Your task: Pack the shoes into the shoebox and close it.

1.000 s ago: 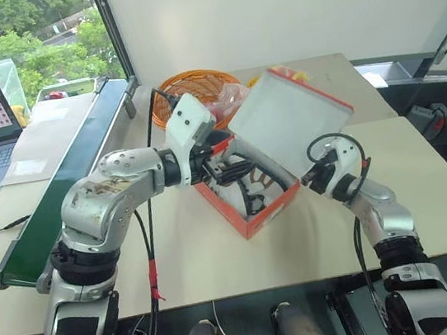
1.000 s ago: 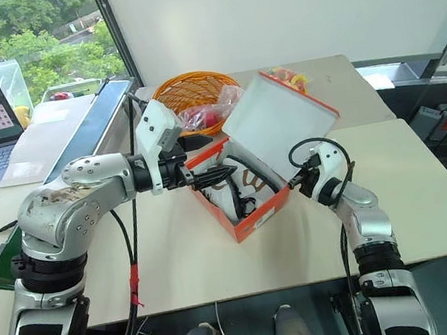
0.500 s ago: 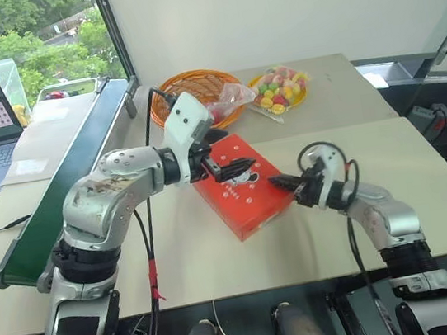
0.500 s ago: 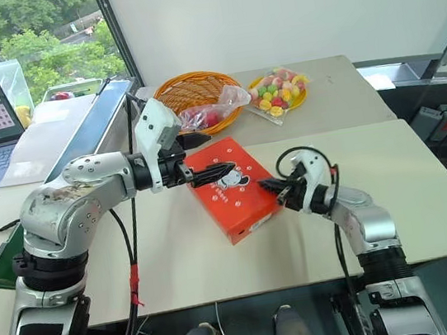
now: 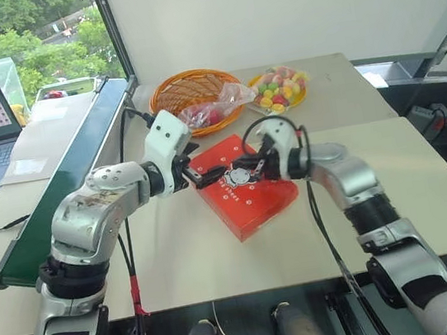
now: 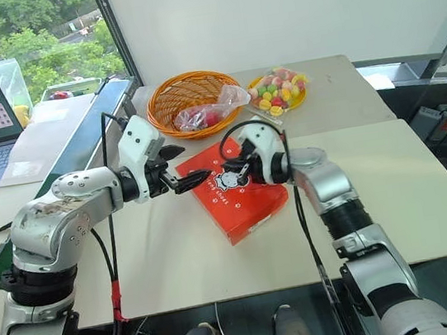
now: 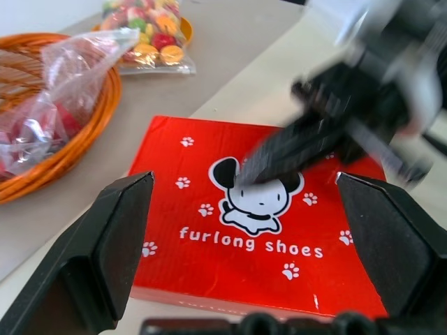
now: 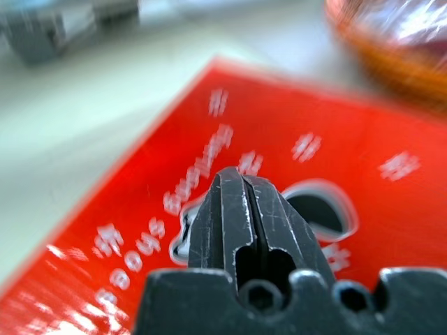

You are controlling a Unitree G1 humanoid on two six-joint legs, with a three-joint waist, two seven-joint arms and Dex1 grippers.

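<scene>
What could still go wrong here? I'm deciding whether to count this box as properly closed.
The right hand is shut and hovers with its tips above the shoebox lid's emblem; a push off-centre could slide the box across the table. The open left hand hovers at the box's left side and could catch the lid edge as it moves.

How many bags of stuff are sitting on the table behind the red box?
2. A clear bag with red things inside lies in the orange basket. A bag of colourful sweets sits on a yellow plate beside the basket. Anything deeper in the basket may be hidden.
</scene>
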